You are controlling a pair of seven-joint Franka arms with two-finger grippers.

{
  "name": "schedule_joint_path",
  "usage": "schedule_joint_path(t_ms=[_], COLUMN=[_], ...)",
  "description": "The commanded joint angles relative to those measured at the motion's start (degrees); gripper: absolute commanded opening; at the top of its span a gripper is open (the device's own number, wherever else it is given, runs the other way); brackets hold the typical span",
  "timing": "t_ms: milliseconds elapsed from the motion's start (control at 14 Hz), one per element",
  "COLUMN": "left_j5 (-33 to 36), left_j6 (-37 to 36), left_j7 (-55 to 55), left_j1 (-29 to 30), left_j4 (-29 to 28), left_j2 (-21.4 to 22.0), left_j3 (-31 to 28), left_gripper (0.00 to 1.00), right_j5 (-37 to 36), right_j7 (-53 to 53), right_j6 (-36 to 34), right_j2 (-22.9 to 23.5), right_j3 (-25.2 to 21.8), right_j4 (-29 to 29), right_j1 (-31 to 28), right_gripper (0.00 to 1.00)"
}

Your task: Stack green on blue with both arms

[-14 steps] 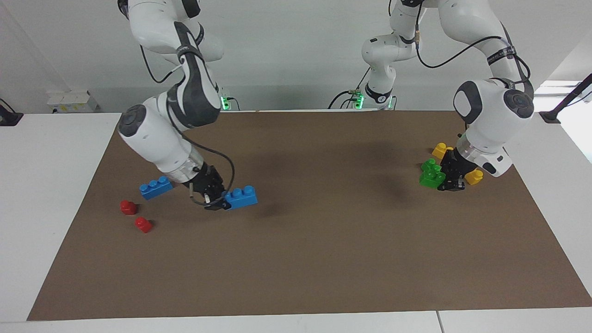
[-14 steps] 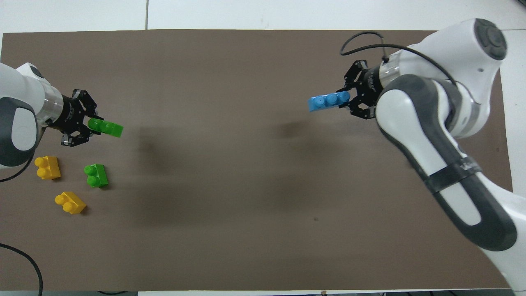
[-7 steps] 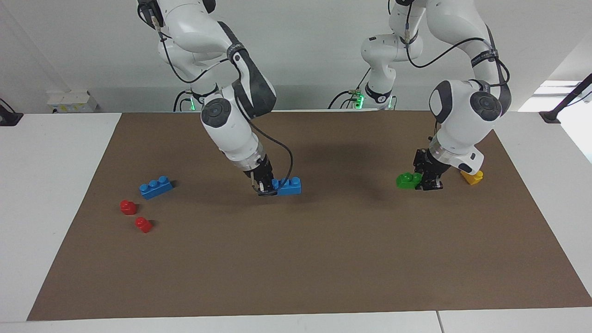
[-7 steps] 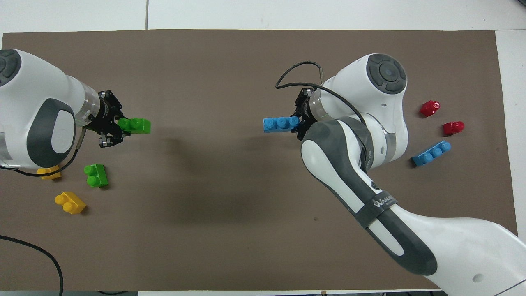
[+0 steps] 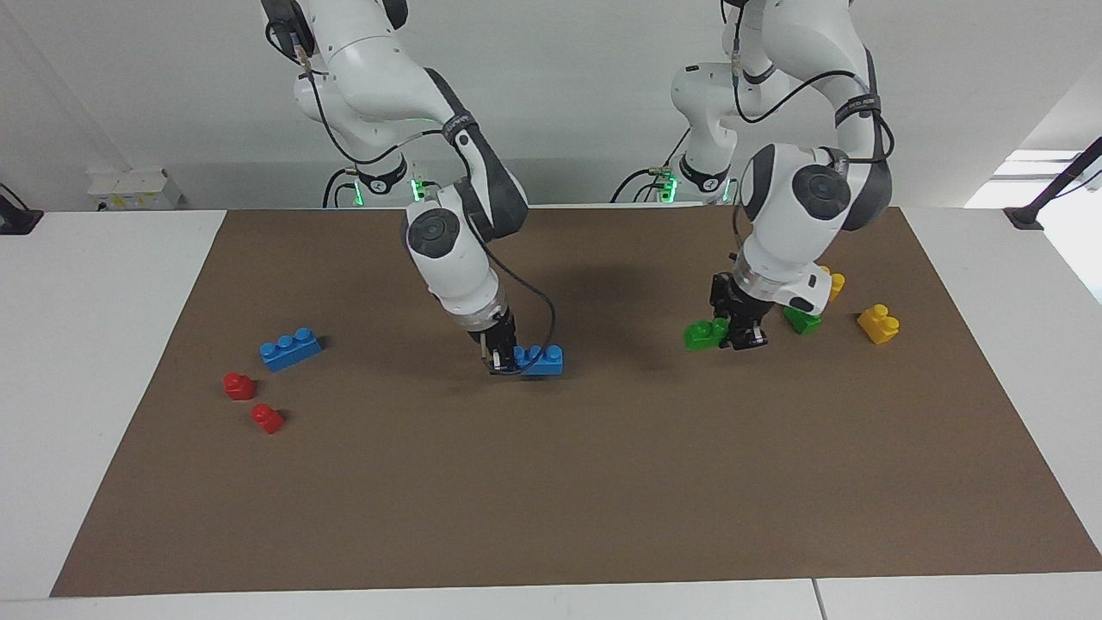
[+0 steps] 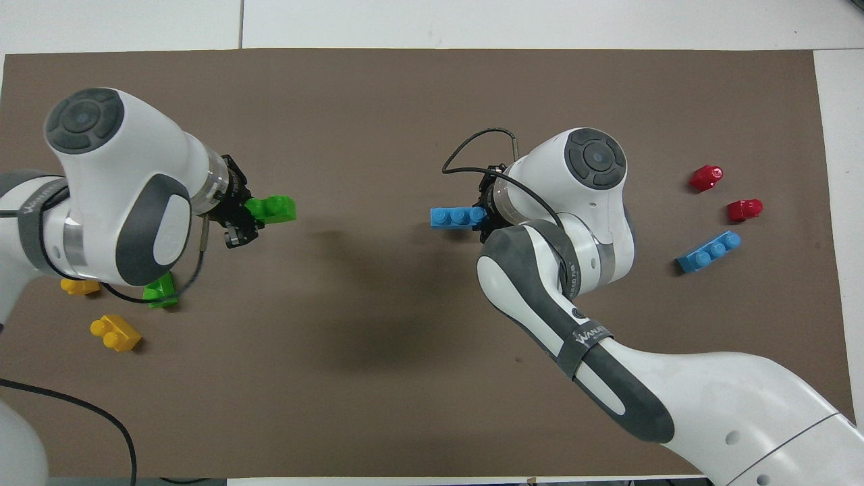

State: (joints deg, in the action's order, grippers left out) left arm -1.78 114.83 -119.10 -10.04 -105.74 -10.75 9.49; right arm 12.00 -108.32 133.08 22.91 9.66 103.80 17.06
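Note:
My right gripper is shut on one end of a blue three-stud brick, held level a little way above the brown mat near its middle; the brick also shows in the overhead view beside the gripper. My left gripper is shut on a green two-stud brick and holds it well above the mat toward the left arm's end; it also shows in the overhead view next to the gripper. The two held bricks are well apart.
A second green brick and two yellow bricks lie at the left arm's end. A second blue brick and two red bricks lie at the right arm's end. The brown mat covers the table.
Both arms carried their bricks toward the middle of the mat. The blue brick came away from the red bricks and sank lower; the green brick moved away from the yellow ones.

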Motion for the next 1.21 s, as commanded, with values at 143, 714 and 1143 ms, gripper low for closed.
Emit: schedule_joint_path(t_ms=[143,714,1143], left_j5=[0.3,1.0,4.2], left_j6=[8.9,13.0,17.8], left_j7=[-10.8,-20.3,-25.0], left_j1=[-10.8,-19.3,-21.3], left_j4=[-3.4,-4.6,-5.4], left_j2=[1.2,1.4,-0.8], left_j3=[-1.1,-1.1,-1.2], left_gripper=[0.00,0.00,0.00], right_j5=[-1.1,-1.0,-1.0], right_j7=[-0.1,1.4,2.2], right_j6=[4.8,10.2,13.1], right_j2=[-1.6,-1.5,-1.2], right_j3=[-0.2,-0.2,-0.2], right_j4=[4.1,7.1,8.8], right_j1=[1.5,2.0,1.7], right_gripper=[0.00,0.00,0.00])
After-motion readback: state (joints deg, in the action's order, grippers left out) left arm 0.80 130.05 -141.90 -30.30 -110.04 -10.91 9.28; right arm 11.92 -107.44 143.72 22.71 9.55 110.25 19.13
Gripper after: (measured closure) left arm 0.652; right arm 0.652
